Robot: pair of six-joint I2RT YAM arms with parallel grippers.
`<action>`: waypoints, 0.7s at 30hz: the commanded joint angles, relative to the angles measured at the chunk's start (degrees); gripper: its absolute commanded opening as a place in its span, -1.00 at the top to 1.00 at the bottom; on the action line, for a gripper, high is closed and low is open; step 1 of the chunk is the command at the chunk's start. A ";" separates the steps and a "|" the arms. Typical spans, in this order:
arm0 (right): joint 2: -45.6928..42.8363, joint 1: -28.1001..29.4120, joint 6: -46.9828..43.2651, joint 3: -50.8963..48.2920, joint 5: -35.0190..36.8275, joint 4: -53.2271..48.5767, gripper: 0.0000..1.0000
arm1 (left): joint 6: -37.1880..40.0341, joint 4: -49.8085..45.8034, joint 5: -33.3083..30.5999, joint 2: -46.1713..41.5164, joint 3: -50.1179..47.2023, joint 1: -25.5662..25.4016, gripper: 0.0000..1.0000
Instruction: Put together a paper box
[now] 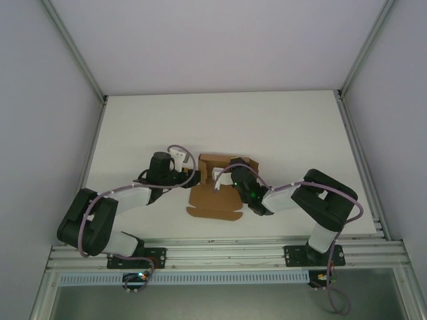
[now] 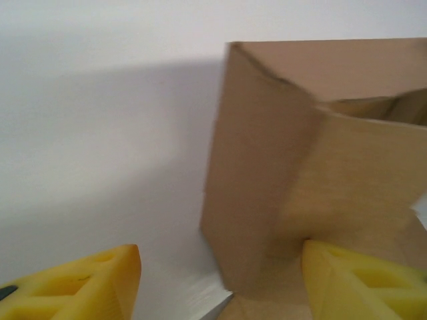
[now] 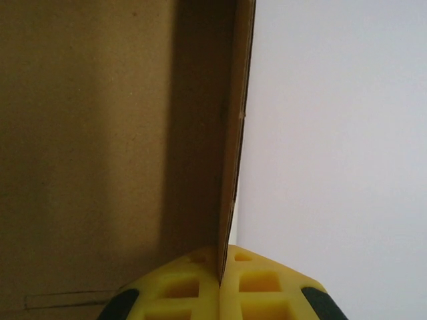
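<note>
Right now my right gripper (image 3: 222, 277) is clamped on the brown cardboard paper box (image 3: 100, 133). Its yellow fingers (image 3: 267, 287) are pressed together, and the thin edge of one upright wall is pinched between them. That wall rises straight up from the pads. The box's brown inner face is to its left and the white table (image 3: 333, 133) to its right.

My left gripper (image 2: 220, 293) has its jaws apart. One yellow finger (image 2: 87, 287) sits over the bare table, clear of the cardboard. The other (image 2: 360, 280) rests against the box's outer wall (image 2: 267, 173), and a raised corner of the box stands between the two.

From above, the paper box (image 1: 213, 200) lies in the middle of the white table (image 1: 280, 127), half formed. Its walls stand up at the far end, and a flat panel with tabs lies spread toward my bases. My left gripper (image 1: 193, 175) is at the box's left side, and my right gripper (image 1: 221, 175) reaches in over the raised part.
</note>
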 commanded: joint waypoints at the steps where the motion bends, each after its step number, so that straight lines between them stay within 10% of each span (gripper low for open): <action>1: -0.20 0.52 -1.26 -0.39 1.28 3.09 1.00 | 3.34 3.35 1.88 -1.45 -0.99 -0.76 -0.30; 15: -5.82 1.09 4.53 0.21 -2.94 -6.19 1.00 | 4.93 8.40 -1.19 3.05 1.29 -0.94 -0.26; 21: -6.47 1.35 7.64 0.83 -3.40 -11.63 1.00 | 3.88 15.51 -5.16 5.97 0.84 -1.69 0.12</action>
